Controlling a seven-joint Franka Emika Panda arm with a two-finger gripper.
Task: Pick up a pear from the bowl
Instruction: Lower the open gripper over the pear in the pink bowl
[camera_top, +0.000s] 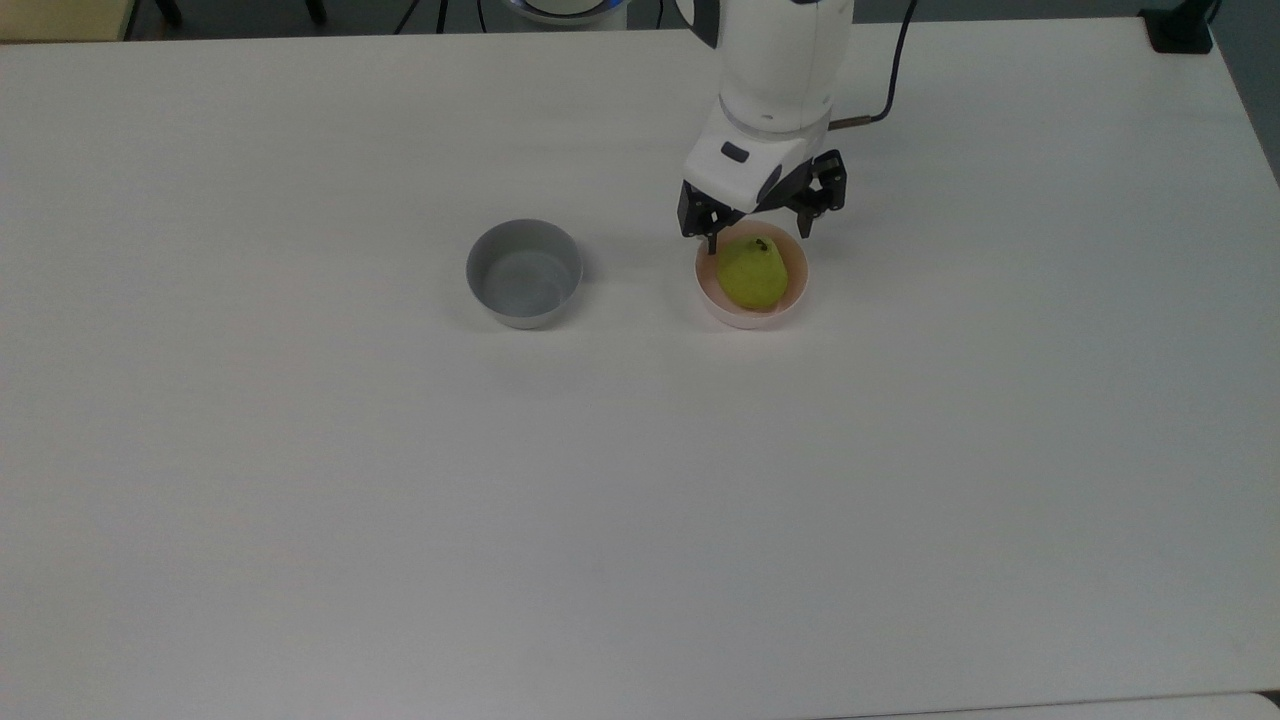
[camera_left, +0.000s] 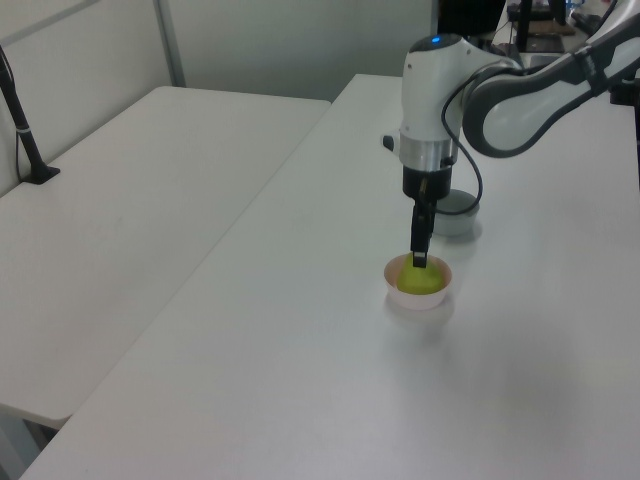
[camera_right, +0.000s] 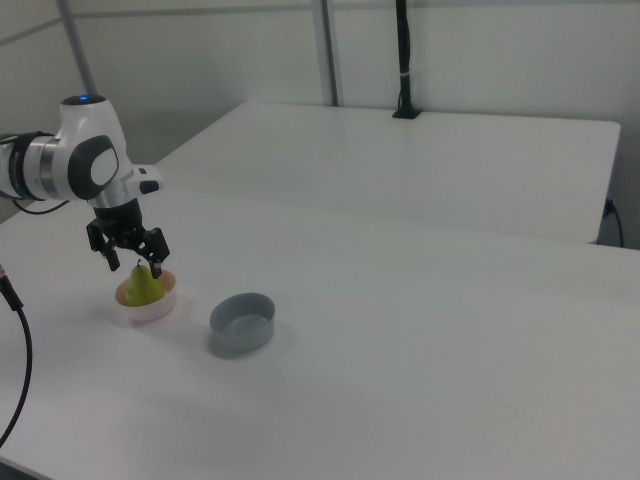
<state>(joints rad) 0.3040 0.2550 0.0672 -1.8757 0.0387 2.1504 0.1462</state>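
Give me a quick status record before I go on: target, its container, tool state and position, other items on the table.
target: pear, yellow-green, stem up
container: pale pink bowl, pear sits inside it
tool: open, fingers straddling the pear's top, not closed on it
tool position: just above the pink bowl, at its far rim in the top view
other item: grey bowl, nothing in it, to the top view's left of the pink bowl, apart from it
surface: white table
grasp: not yet made

Robot arm (camera_top: 780, 60): white glossy casing with grey joint sections.
Black two-finger gripper (camera_top: 762, 235) below a white wrist block; black cable alongside; blue light on top.
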